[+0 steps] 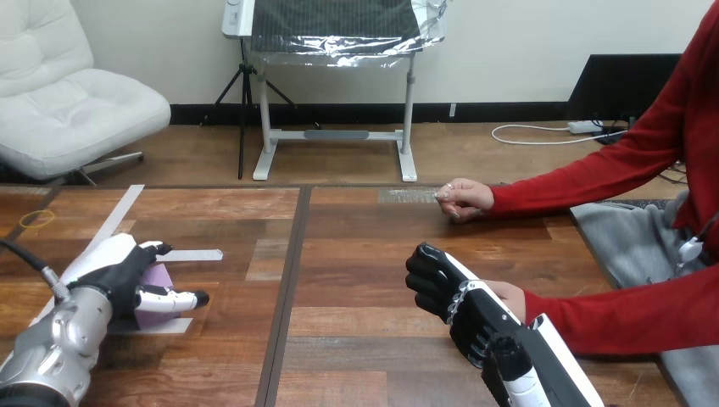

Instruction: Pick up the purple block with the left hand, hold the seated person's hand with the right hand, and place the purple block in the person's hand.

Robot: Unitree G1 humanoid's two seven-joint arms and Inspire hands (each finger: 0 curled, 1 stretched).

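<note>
Beside tape strips (191, 254), left hand (119, 270) open around purple block (157, 309), right hand (445, 288) over person's near hand (511, 294), grip unclear.

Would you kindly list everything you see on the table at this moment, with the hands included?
purple block: one, purple, table's left part, between the left hand's open fingers.
rubber band: one, yellow, table's far left.
tape strips: several, pale grey, stuck flat on the table's left half and far middle.
table: one, brown wood, across the view.
person's far hand: one, red sleeve, fingertips pinched together at the table's far right.
person's near hand: one, red sleeve, partly hidden just behind the right hand.
left hand: one, white and black, fingers open around the purple block.
right hand: one, black, right of centre, against the person's near hand.
</note>
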